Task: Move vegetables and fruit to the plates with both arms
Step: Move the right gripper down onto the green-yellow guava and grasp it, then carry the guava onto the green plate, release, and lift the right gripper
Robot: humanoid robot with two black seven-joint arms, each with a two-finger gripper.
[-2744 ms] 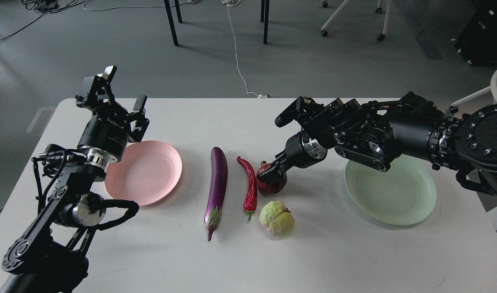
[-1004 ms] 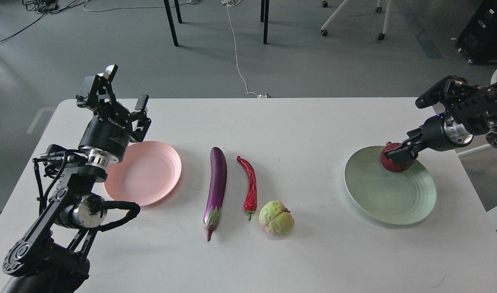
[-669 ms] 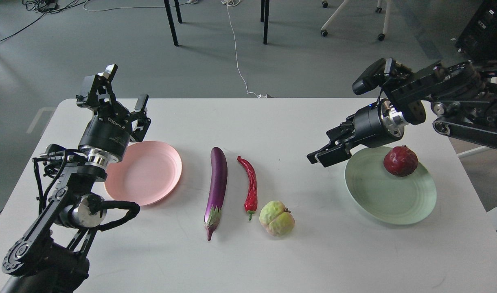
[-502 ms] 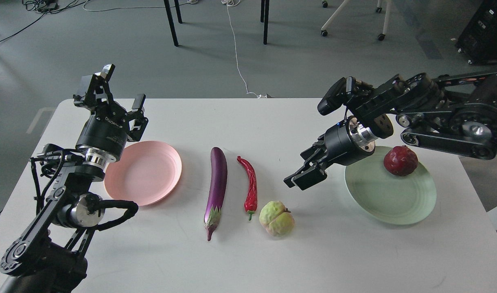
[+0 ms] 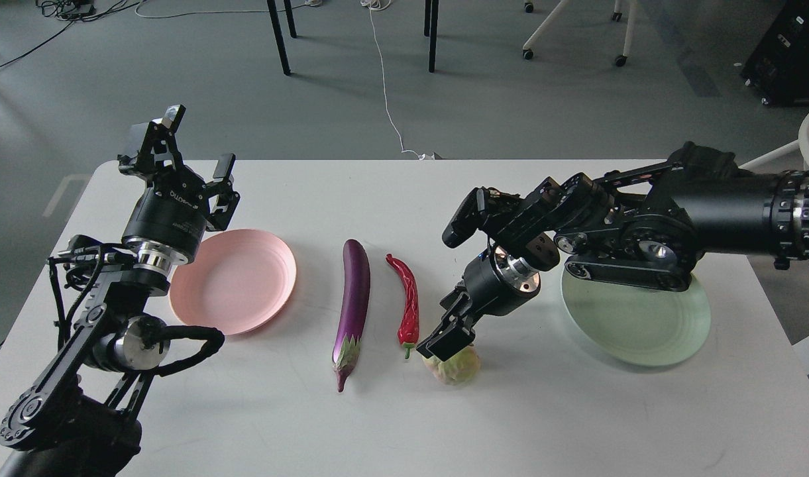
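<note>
White table (image 5: 391,199) — plates (image 5: 235,281), eggplant (image 5: 353,298), chili (image 5: 409,305) (lobed fruit (image 5: 458,370) too).

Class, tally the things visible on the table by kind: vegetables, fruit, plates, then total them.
Vegetables: 2 (eggplant, chili)
Fruit: 1 (lobed fruit)
Plates: 2 (pink plate, green plate)
Total: 5

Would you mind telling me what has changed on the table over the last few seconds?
The right gripper carried the pomegranate from beside the chili to the green plate, let it go, then swung back left and now sits over the yellow-green fruit. The right arm now hides the pomegranate. The left gripper, pink plate and eggplant stayed put.
</note>
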